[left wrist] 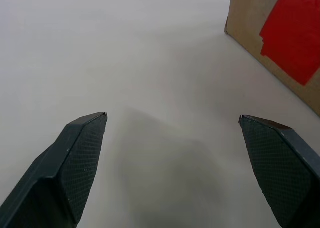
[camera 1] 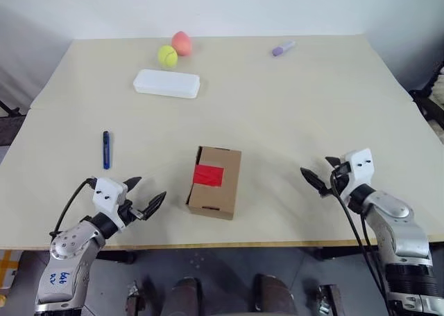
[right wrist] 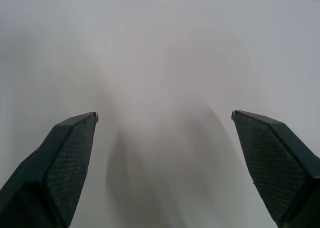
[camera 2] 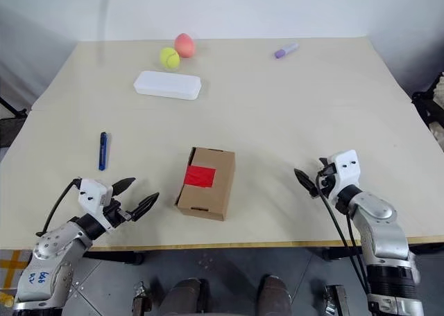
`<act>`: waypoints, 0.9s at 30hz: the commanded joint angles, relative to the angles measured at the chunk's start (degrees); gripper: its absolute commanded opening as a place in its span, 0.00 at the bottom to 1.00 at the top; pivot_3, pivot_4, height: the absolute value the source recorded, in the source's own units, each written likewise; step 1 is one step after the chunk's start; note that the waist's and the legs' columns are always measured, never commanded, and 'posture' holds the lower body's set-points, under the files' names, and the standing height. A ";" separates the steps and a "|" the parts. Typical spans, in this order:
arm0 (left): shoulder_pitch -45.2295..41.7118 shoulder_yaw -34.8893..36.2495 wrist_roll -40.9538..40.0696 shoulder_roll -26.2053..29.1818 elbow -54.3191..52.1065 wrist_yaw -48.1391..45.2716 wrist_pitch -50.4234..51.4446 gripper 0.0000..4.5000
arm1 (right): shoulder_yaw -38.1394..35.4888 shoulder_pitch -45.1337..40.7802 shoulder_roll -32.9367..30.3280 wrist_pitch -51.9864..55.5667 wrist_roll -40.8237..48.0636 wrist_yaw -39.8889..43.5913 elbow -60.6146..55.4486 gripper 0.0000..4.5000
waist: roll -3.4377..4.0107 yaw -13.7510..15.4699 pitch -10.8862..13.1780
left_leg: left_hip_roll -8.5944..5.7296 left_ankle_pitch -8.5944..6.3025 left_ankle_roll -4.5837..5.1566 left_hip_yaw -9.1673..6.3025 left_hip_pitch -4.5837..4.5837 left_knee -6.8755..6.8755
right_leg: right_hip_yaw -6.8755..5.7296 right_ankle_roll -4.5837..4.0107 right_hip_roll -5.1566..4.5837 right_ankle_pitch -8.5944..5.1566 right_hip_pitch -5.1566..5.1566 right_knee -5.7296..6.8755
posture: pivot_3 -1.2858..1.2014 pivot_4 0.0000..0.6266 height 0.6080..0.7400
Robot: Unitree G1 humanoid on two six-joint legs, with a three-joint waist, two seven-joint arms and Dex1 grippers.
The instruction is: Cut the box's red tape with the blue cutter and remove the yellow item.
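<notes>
The brown box (camera 1: pixel 223 191) lies closed near the table's front middle, with the red tape (camera 1: pixel 209 175) across its top flap seam. The blue cutter (camera 1: pixel 106 150) lies flat on the table left of the box. My left gripper (camera 1: pixel 148 190) hovers open and empty near the front edge, below the cutter and left of the box. Its wrist view shows a box corner (left wrist: pixel 245 18) and the red tape (left wrist: pixel 295 33) beyond the fingertips (left wrist: pixel 87 138). My right gripper (camera 1: pixel 314 164) stands open and empty over bare table right of the box. The yellow item is in view.
At the back left lie a flat white case (camera 1: pixel 166 84), a yellow-green tennis ball (camera 1: pixel 167 55) and a peach-coloured ball (camera 1: pixel 182 43). A purple marker (camera 1: pixel 283 48) lies at the back right. The table's front edge (camera 1: pixel 229 244) runs just behind both grippers.
</notes>
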 commanded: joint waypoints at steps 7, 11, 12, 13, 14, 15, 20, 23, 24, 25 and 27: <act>-1.17 -0.52 2.42 0.22 -2.21 5.90 4.65 1.00 | -0.20 -0.36 -1.21 1.79 -2.83 -4.46 -3.55 1.00 | 0.00 -0.02 0.00 | 0.00 0.00 0.00 0.04 0.00 0.02 | 0.05 0.00 0.00 0.00 -0.04 0.04 | 0.52 0.24 1.00; -1.05 -1.06 1.71 0.86 -2.37 2.37 1.89 1.00 | 1.53 -0.34 -1.91 3.27 -2.62 -2.61 -5.87 1.00 | 0.00 0.01 0.00 | 0.00 0.00 0.00 0.09 0.00 0.02 | 0.09 0.00 0.00 0.00 -0.09 0.06 | 0.52 0.24 1.00; -1.43 -0.76 0.83 0.58 -2.33 2.41 2.89 1.00 | 1.96 -0.40 -1.92 4.28 -2.00 -1.93 -6.72 1.00 | 0.00 -0.01 0.00 | 0.00 0.00 0.00 0.10 0.00 0.02 | 0.10 0.00 0.00 0.00 -0.11 0.06 | 0.52 0.24 1.00; -1.84 -0.55 0.01 0.34 -2.32 2.55 4.18 1.00 | 2.40 -0.71 -1.80 6.10 -1.26 -1.50 -7.58 0.91 | 0.00 -0.03 0.00 | 0.01 0.00 0.00 0.12 0.00 0.01 | 0.12 0.00 0.01 0.00 -0.12 0.06 | 0.52 0.24 1.00; -2.18 -0.61 -0.40 0.20 -2.35 2.53 4.81 1.00 | 2.84 -1.10 -1.74 7.15 -0.86 -1.04 -8.16 0.87 | 0.00 -0.02 0.00 | 0.01 0.00 0.00 0.12 0.00 0.01 | 0.13 0.00 0.01 0.00 -0.12 0.07 | 0.52 0.24 1.00; -2.48 -0.77 -0.87 0.14 -2.30 2.10 4.99 1.00 | 3.48 -1.49 -1.74 8.10 -0.57 -0.57 -8.88 0.80 | 0.00 -0.03 0.00 | 0.02 0.00 0.00 0.12 0.00 0.03 | 0.14 0.00 0.02 0.00 -0.12 0.08 | 0.52 0.24 1.00; -5.37 -2.99 -1.89 0.18 -1.38 -0.27 5.34 0.73 | 8.23 -3.24 -2.26 12.91 0.96 3.11 -12.72 0.39 | 0.00 0.00 0.00 | 0.02 -0.01 0.01 0.15 0.00 0.05 | 0.17 -0.01 0.03 0.01 -0.15 0.10 | 0.52 0.24 1.00; -8.90 -4.25 -2.10 -0.26 0.95 -0.97 5.97 0.51 | 10.71 -4.25 -2.52 15.45 1.57 4.65 -14.80 0.14 | -0.01 0.06 0.00 | 0.02 -0.01 0.01 0.17 -0.01 0.08 | 0.19 -0.01 0.03 0.01 -0.15 0.11 | 0.52 0.24 1.00; -10.61 -5.09 -2.12 -0.48 2.11 -1.57 6.06 0.45 | 11.51 -4.43 -2.69 16.87 2.30 5.38 -16.27 0.08 | -0.01 0.17 0.00 | 0.02 -0.02 0.02 0.16 -0.01 0.09 | 0.19 0.00 0.02 0.01 -0.15 0.11 | 0.52 0.24 1.00; -11.61 -5.63 -2.16 -0.60 2.68 -2.00 6.15 0.38 | 11.92 -4.41 -2.86 17.97 2.88 5.89 -17.51 0.01 | -0.01 0.27 0.00 | 0.01 -0.03 0.03 0.17 -0.02 0.11 | 0.20 0.00 0.02 0.01 -0.15 0.10 | 0.52 0.24 1.00; -14.27 -6.77 -2.35 -0.90 4.70 -3.39 6.18 0.22 | 13.12 -4.55 -2.94 20.07 3.97 6.48 -20.32 0.00 | -0.02 0.27 0.00 | 0.01 -0.04 0.03 0.17 -0.03 0.15 | 0.20 0.00 0.03 0.01 -0.15 0.10 | 0.52 0.24 1.00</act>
